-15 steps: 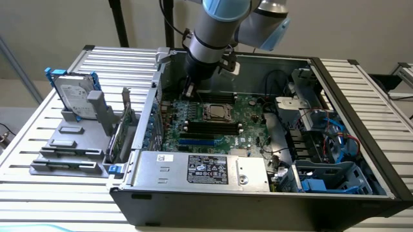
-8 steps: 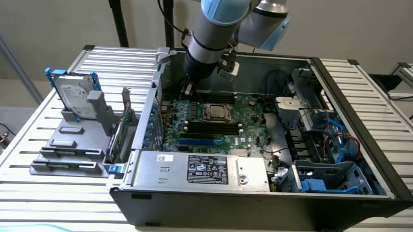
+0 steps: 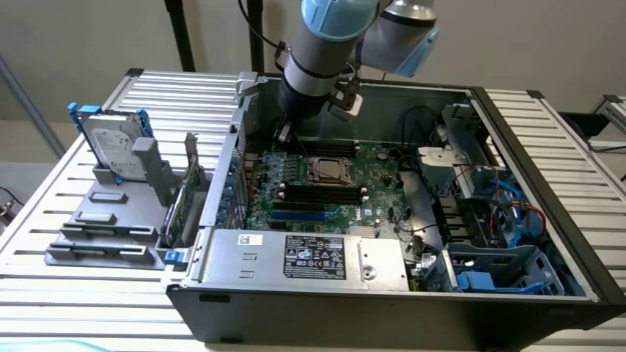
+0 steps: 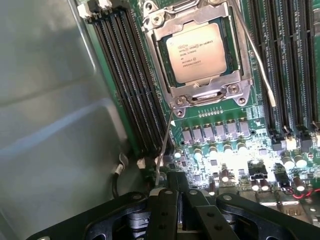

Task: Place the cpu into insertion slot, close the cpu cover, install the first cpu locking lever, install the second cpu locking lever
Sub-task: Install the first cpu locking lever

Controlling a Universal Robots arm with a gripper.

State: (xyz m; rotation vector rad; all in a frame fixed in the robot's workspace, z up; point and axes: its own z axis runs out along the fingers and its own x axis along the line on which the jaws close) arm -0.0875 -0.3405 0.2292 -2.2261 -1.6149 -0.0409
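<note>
The cpu [image 4: 196,51] lies flat in the insertion slot [image 4: 161,55] on the green motherboard [image 3: 377,183]. The silvery cpu cover [image 4: 210,92] is folded down around it, leaving the chip showing through its window. One thin wire locking lever [image 4: 165,145] slants from the cover's near corner toward my gripper [image 4: 178,200], and its tip ends right beside the shut fingers. A second lever [image 4: 257,60] runs along the socket's other side. In the exterior view my gripper [image 3: 284,132] hangs inside the case, at the exterior view's left of the socket [image 3: 328,170].
Long black memory slots [image 4: 125,75] flank the socket on both sides. The grey case wall [image 4: 50,125] stands close beside the gripper. A labelled power supply [image 3: 303,257] fills the case front, a blue drive cage [image 3: 499,271] sits at the exterior view's right, and a hard drive [image 3: 108,143] stands outside.
</note>
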